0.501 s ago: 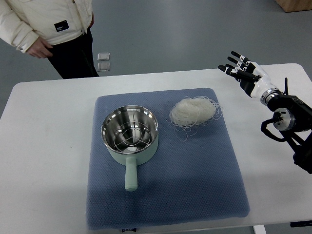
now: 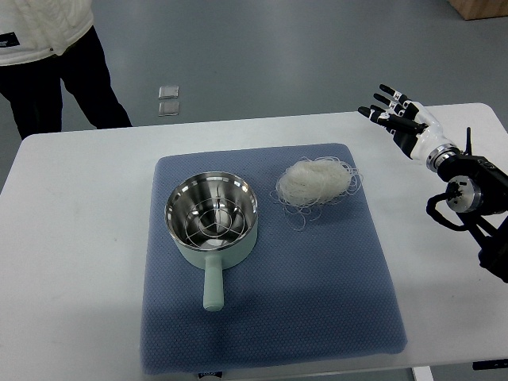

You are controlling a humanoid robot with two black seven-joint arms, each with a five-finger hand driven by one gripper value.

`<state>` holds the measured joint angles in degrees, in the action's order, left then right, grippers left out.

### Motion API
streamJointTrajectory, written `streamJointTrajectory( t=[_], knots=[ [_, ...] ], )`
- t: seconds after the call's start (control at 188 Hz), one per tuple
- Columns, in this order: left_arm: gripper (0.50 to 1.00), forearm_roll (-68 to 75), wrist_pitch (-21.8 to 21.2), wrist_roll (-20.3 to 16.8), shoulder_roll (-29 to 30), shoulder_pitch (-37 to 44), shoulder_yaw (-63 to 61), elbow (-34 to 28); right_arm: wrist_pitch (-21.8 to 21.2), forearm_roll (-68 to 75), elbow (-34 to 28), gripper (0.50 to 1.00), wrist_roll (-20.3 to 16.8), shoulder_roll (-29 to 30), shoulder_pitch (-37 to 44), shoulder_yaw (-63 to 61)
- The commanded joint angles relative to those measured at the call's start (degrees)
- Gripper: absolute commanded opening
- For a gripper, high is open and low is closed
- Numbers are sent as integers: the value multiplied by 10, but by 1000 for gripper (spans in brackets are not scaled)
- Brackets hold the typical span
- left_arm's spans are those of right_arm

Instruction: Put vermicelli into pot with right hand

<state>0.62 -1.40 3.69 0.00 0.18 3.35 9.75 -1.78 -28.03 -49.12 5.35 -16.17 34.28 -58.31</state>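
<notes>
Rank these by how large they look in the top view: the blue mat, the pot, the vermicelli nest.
1. Blue mat, by far the largest.
2. Pot, counting its handle.
3. Vermicelli nest, smaller than the pot's bowl, even with its loose strands.

Robotics laboratory or test bay: a plain white table (image 2: 79, 206) with a blue mat (image 2: 317, 302) stands on a bare grey concrete floor (image 2: 278, 48), with a standing person (image 2: 48, 55) beside it.

right hand (image 2: 397, 119) raised at the picture's right side, fingers spread, holding nothing; forearm and black wrist joint trail toward the right edge.
</notes>
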Motion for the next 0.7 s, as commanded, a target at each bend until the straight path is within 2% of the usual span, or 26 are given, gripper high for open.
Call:
streamJointTrajectory(
  t=[0.0,0.155,0.693],
  knots=[
    [1000,0,0,0,0,0,0,0,-9,-1,0,924,0,0,-1,0],
    [1000,0,0,0,0,0,0,0,-24,-1,1,924,0,-1,0,0],
    [1000,0,0,0,0,0,0,0,-24,-2,0,924,0,-1,-1,1]
  ],
)
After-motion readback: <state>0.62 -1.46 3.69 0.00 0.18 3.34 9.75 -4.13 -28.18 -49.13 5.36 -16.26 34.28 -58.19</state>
